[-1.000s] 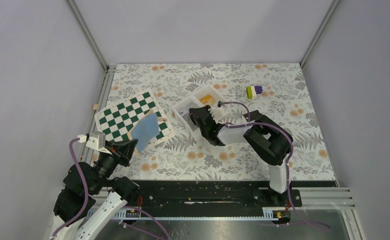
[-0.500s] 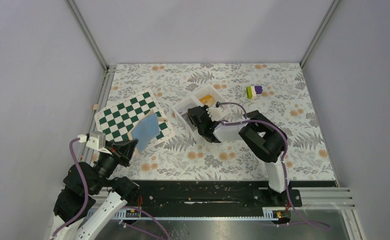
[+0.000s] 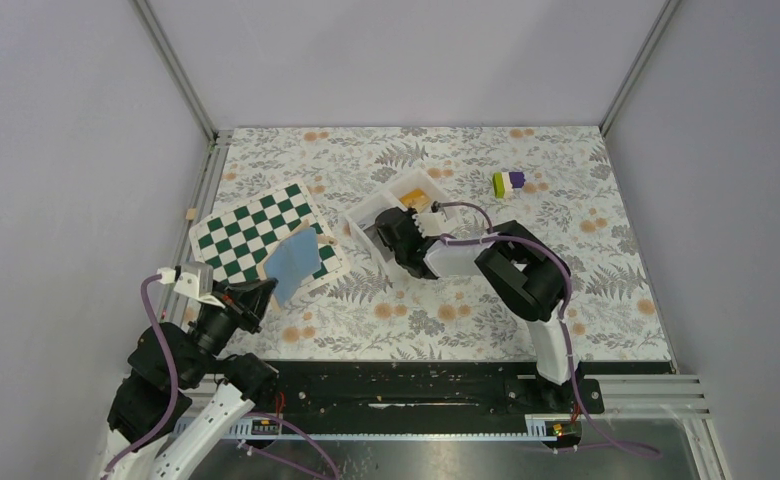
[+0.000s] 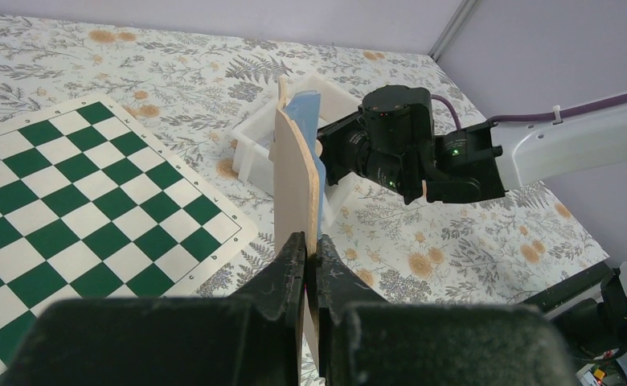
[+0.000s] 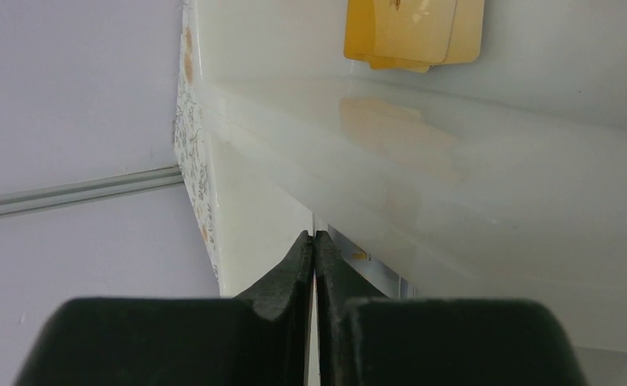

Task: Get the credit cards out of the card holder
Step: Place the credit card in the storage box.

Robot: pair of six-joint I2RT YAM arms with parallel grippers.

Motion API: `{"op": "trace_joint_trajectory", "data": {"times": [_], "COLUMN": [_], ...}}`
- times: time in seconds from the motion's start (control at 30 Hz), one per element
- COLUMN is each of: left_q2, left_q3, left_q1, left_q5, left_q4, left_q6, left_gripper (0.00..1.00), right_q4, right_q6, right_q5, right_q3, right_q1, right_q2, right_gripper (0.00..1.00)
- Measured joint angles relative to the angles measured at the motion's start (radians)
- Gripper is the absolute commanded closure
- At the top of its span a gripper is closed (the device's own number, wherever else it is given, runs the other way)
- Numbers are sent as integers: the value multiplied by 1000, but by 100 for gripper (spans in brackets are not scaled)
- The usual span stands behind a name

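My left gripper (image 3: pixel 256 296) is shut on the lower edge of the card holder (image 3: pixel 292 262) and holds it up above the near corner of the chequered board. In the left wrist view the card holder (image 4: pixel 294 173) stands edge-on and upright in my left gripper (image 4: pixel 310 241), tan outside, blue inside. My right gripper (image 3: pixel 392 232) reaches into the near compartment of the white tray (image 3: pixel 364 212). In the right wrist view my right gripper (image 5: pixel 313 236) is shut on a thin pale credit card (image 5: pixel 360 252) seen edge-on, just above the tray floor.
The green-and-white chequered board (image 3: pixel 246 228) lies at the left. Yellow cards (image 5: pixel 413 32) lie in the tray's far compartment (image 3: pixel 418 198). A purple, white and green block (image 3: pixel 509 183) sits at the back right. The right arm (image 3: pixel 521 275) stretches across the middle of the floral cloth.
My right gripper has moved a little left and farther into the tray's near compartment. The left gripper and the card holder have stayed still.
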Motion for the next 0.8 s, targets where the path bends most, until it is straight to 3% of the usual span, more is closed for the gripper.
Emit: {"op": "trace_joint_trajectory", "data": {"times": [0.27,0.47,0.8], "left_q2": [1,1,1], "left_q3": [0,0,0], "left_q1": [0,0,0], "left_q5": [8,9,9], "left_q4": [0,0,0], "left_q6": [0,0,0], "left_gripper": [100,100,100], "right_q4": [-11,-35,-64], "right_q6": [11,20,-43], "right_q5": [-13,-31,-38], "right_q3": [32,36,36], "right_q1": [-6,-16,-21], "right_q2": [26,47,40], "right_gripper": [92,78,65]}}
